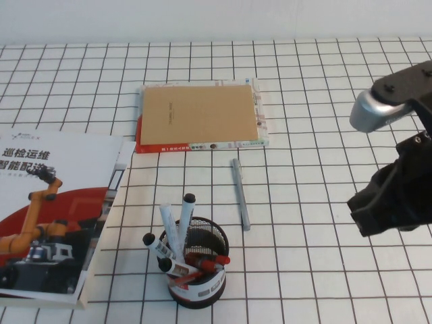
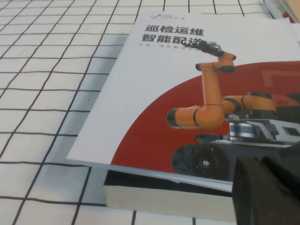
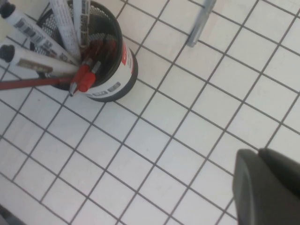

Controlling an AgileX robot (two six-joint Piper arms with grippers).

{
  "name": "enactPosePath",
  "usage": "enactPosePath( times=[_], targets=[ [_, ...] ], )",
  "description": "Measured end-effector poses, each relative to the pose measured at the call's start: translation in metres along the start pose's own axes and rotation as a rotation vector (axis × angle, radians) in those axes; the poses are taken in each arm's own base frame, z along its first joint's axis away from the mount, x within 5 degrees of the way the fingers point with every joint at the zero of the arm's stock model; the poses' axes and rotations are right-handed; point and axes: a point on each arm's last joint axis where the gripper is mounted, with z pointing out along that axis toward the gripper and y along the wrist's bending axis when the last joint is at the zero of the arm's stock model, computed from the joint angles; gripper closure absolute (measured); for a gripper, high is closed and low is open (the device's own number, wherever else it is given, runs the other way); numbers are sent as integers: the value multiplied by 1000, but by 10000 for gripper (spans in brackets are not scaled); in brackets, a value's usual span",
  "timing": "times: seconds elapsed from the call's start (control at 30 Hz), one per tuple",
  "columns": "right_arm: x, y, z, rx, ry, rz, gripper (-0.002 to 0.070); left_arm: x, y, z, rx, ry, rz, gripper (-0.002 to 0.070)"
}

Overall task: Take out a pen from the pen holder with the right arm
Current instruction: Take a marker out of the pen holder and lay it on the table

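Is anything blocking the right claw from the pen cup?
Nothing visible: just table between the shut right gripper and the pen holder. A gray pen lies flat nearby. Left gripper sits over the book.

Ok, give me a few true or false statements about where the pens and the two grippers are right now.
A grey pen lies flat on the table, outside the pen holder. True.
The right gripper grips a pen. False: it hangs at the table's right, jaws shut, no pen in them.
The pen holder is empty. False: markers and red pens stand in it.
The left gripper is over the robot booklet. True.
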Motion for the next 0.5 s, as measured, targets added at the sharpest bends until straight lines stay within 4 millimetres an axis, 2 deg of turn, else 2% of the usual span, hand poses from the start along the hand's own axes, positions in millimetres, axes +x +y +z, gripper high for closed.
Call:
enactPosePath(
  times=[0.13,0.4,0.5],
  targets=[
    [2,-2,-2,20,1,-80,692,0,0,0,0,0,0,678],
    [4,-8,2,61,-43,-111,692,0,0,0,0,0,0,678],
    [16,-19,4,91,-125,-82,692,0,0,0,0,0,0,678]
  ],
)
